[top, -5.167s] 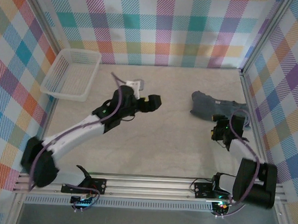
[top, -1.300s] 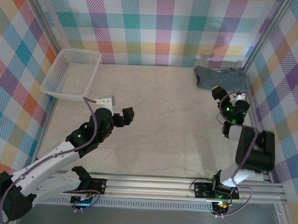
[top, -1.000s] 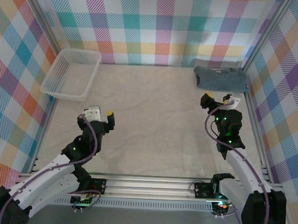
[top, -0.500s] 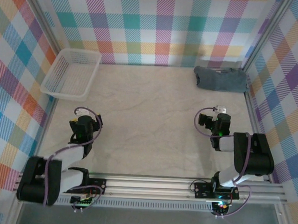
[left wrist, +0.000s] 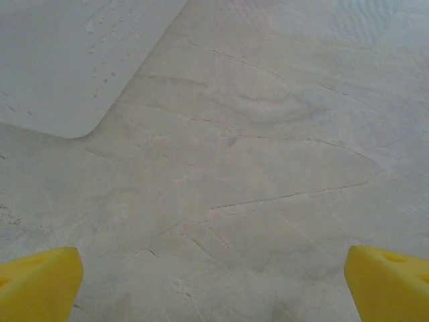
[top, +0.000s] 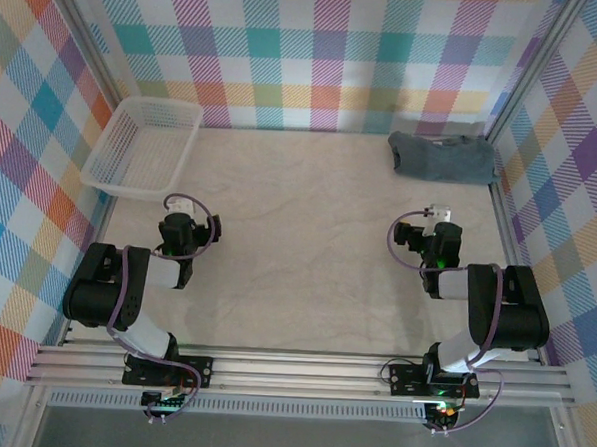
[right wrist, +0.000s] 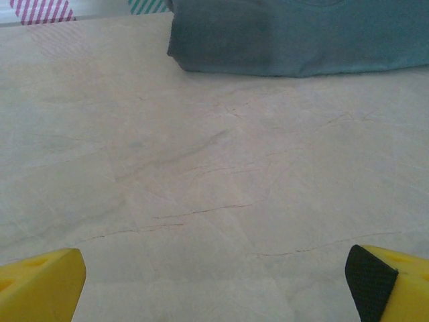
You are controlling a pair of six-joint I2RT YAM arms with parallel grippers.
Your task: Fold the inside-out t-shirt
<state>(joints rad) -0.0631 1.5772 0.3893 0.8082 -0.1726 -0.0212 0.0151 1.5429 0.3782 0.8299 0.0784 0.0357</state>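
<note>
A white mesh basket (top: 109, 164) sits at the far left of the table (top: 296, 273), close against the checked left wall (top: 34, 120). Just on the near side of it the left arm is folded back over its base. The left gripper (left wrist: 214, 288) hangs low over the pale, veined tabletop with its yellow fingertips (left wrist: 37, 282) spread wide apart and holding nothing. In its wrist view one rounded corner of the basket lies ahead and to the left, apart from the fingers.

Across the table the right arm is folded back the same way. The right gripper (right wrist: 214, 288) is also spread wide and holding nothing, low over the surface.

The blue-grey t-shirt (top: 444, 157) lies beyond it as a compact, flattish bundle in the far right corner, up against the back wall and the right frame post (top: 516, 85). The right wrist view shows the shirt's near edge straight ahead, well apart from the fingertips, with tabletop between them.
</note>
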